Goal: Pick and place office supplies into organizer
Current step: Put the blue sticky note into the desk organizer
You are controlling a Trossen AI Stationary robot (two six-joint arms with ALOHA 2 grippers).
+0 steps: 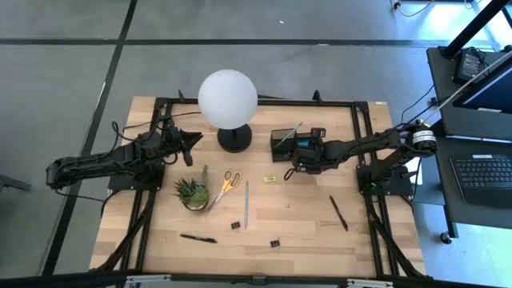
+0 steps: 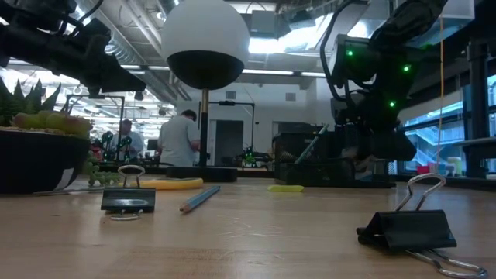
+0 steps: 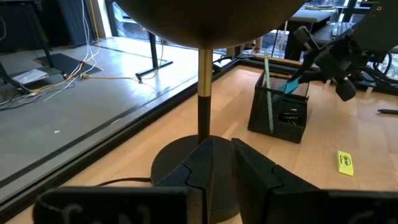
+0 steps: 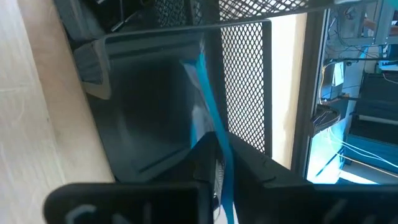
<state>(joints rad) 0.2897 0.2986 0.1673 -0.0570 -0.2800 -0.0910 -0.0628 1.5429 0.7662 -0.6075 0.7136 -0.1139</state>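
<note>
Right wrist view: blue pad point(image 4: 208, 124) is pinched by right gripper point(image 4: 221, 165) over organizer point(image 4: 149, 106).

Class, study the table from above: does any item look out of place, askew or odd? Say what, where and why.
Mostly scatter: scissors, a pencil, pens and binder clips lie loose at mixed angles. In the organizer a green pencil leans diagonally. The right gripper holds a blue item over it; nothing looks damaged.
</note>
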